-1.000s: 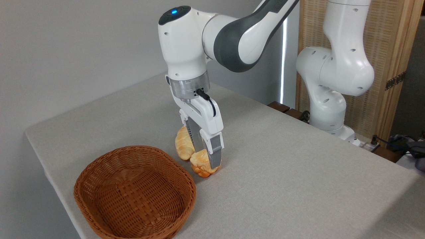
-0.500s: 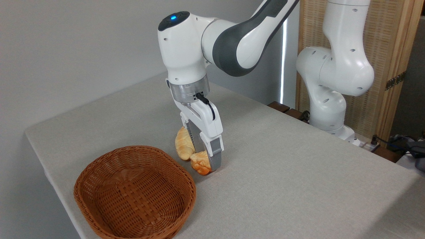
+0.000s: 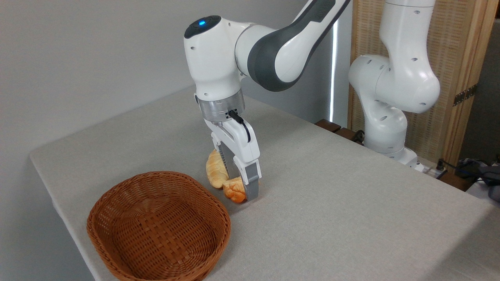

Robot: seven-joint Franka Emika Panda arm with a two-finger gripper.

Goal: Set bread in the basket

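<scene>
The gripper (image 3: 241, 191) now has the bread (image 3: 234, 190) between its two open fingers (image 3: 252, 186), and compared with one second ago the bun looks narrower and sits a little higher, but the fingers have not closed on it and the arm has moved a little lower. Its underside seems to be still resting on the cloth. The bread is just beside the far right edge of the basket (image 3: 156, 226), still outside it, and it touches or nearly touches the longer pale roll (image 3: 215, 169), which lies behind it, a bit farther from the basket, and has not moved. The basket is empty and has stayed in its place. For the task, I judge that the grasp is not yet made: the fingers must close on the bun, then it needs height to pass over the basket rim and then a short move toward the basket's middle.
</scene>
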